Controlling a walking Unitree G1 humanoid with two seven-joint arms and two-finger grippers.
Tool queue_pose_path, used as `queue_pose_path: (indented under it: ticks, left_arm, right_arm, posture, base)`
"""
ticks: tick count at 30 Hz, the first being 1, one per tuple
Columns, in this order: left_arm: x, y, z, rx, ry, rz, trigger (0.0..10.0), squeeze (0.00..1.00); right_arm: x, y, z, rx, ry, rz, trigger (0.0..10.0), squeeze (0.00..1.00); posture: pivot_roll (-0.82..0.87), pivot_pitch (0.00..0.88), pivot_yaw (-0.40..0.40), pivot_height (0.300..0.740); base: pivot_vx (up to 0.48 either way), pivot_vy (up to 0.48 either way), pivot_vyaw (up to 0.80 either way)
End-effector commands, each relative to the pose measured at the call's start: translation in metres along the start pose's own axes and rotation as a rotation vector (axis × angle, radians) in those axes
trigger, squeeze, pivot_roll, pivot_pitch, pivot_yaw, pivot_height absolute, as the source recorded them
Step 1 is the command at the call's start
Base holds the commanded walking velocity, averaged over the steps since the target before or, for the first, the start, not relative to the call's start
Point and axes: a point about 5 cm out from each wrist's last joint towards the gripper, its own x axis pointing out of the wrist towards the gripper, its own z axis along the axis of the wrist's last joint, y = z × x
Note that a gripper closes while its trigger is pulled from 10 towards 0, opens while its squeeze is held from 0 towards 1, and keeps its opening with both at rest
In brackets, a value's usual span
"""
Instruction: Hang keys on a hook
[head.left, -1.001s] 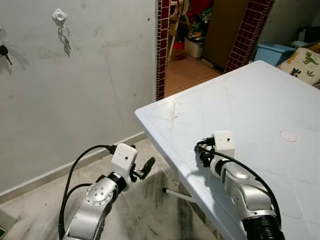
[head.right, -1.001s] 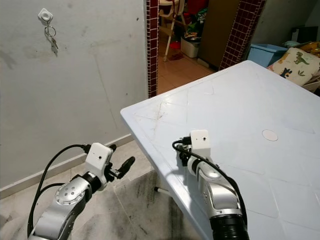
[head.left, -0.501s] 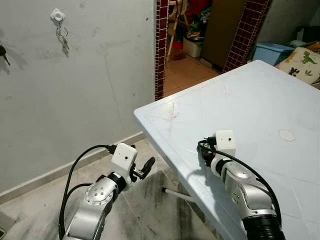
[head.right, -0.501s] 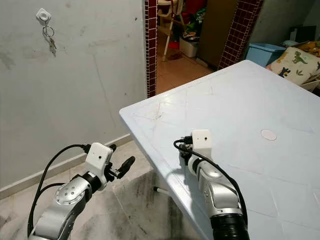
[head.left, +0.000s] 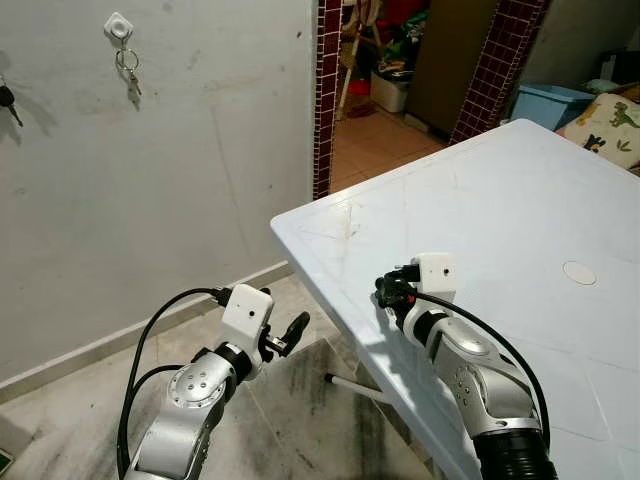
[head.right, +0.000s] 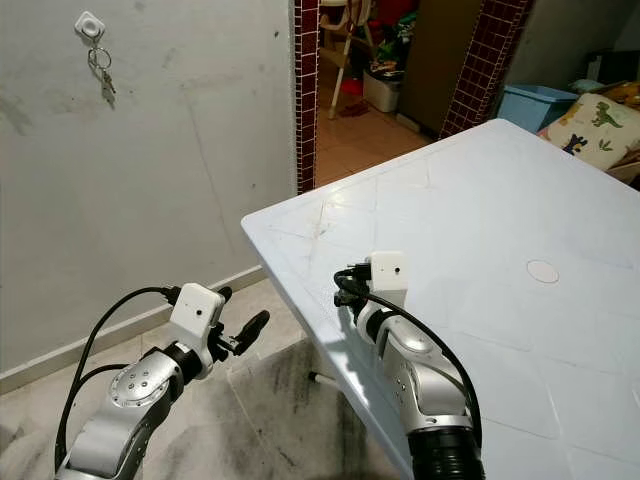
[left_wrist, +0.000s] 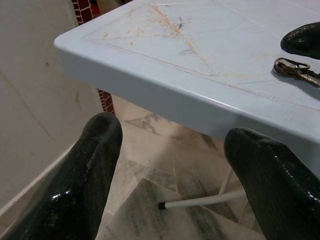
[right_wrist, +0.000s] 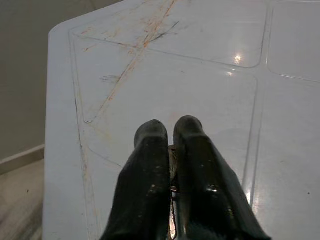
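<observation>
On the grey wall a white hook (head.left: 119, 27) carries a key ring with keys (head.left: 130, 78). My right gripper (head.left: 385, 292) rests low on the white table (head.left: 500, 200) near its front-left edge. Its fingers (right_wrist: 150, 165) are pressed together on a metal key piece (right_wrist: 171, 167). From the left wrist camera, a metal clip of the keys (left_wrist: 295, 70) lies on the tabletop beside that black fingertip (left_wrist: 302, 40). My left gripper (head.left: 290, 333) hangs open over the floor, below and left of the table corner, nothing between its fingers (left_wrist: 95, 165).
A dark key (head.left: 8, 100) hangs at the far left of the wall. A tiled doorway (head.left: 390, 80) opens behind the table, with a blue bin (head.left: 548, 103) and a dinosaur cushion (head.left: 610, 125) at right. A white table leg (head.left: 355, 388) crosses the marble floor.
My right gripper has swung left toward the table's edge, its wrist turning. The left arm has stayed in place.
</observation>
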Motion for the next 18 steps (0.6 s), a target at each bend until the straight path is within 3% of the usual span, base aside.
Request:
queue_pose_path:
  ticks: [1,5,6,7,8,9,10,11,13,14,18]
  left_arm:
    - [0.002,0.002,0.0,-0.002,0.008,0.005,10.0,0.0]
    - [0.002,0.003,0.0,-0.002,0.007,0.005,10.0,0.0]
    - [0.002,0.003,0.0,0.0,0.007,0.005,10.0,0.0]
    - [0.002,0.003,0.001,0.0,0.007,0.006,10.0,0.0]
    - [0.002,0.003,0.001,0.0,0.007,0.006,10.0,0.0]
    - [0.002,0.003,0.001,0.0,0.007,0.006,10.0,0.0]
    - [0.002,0.003,0.001,0.0,0.007,0.006,10.0,0.0]
    - [0.003,0.003,0.001,0.0,0.007,0.007,10.0,0.0]
    - [0.002,0.003,0.0,0.0,0.007,0.006,10.0,0.0]
    - [0.002,0.003,0.0,0.0,0.008,0.006,10.0,0.0]
    - [0.002,0.003,0.0,-0.001,0.009,0.004,10.0,0.0]
  right_arm:
    - [0.0,-0.001,0.006,-0.004,-0.023,0.001,0.0,0.0]
    - [0.0,-0.002,0.008,-0.028,-0.037,-0.01,0.0,0.0]
    - [0.0,-0.003,0.011,-0.068,-0.048,-0.012,2.0,0.0]
    - [0.0,-0.004,0.012,-0.088,-0.056,-0.013,2.0,0.0]
    - [-0.001,-0.003,0.014,-0.112,-0.066,-0.01,5.5,0.0]
    - [-0.002,-0.003,0.016,-0.134,-0.08,-0.002,10.0,0.0]
    - [-0.003,-0.003,0.017,-0.144,-0.091,-0.004,10.0,0.0]
    - [-0.004,-0.003,0.019,-0.149,-0.103,0.001,10.0,1.0]
    - [-0.006,0.0,0.021,-0.17,-0.12,0.029,10.0,1.0]
    - [-0.009,0.004,0.021,-0.236,-0.131,0.062,10.0,1.0]
    - [-0.013,0.004,0.013,-0.355,-0.118,0.1,10.0,1.0]
  posture:
    - [0.01,0.011,-0.024,0.74]
    - [0.01,0.009,-0.024,0.74]
    - [0.01,0.009,-0.024,0.74]
    - [0.01,0.009,-0.024,0.74]
    - [0.01,0.009,-0.024,0.74]
    - [0.01,0.009,-0.024,0.74]
    - [0.01,0.009,-0.024,0.74]
    - [0.01,0.009,-0.024,0.74]
    - [0.01,0.008,-0.024,0.74]
    - [0.01,0.008,-0.024,0.74]
    - [0.01,0.009,-0.022,0.74]
  base:
    - [0.0,0.0,0.0]
    - [0.0,0.0,0.0]
    - [0.0,0.0,0.0]
    - [0.0,0.0,0.0]
    - [0.0,0.0,0.0]
    - [0.0,0.0,0.0]
    - [0.0,0.0,0.0]
    - [0.0,0.0,0.0]
    - [0.0,0.0,0.0]
    - [0.0,0.0,0.0]
    - [0.0,0.0,0.0]
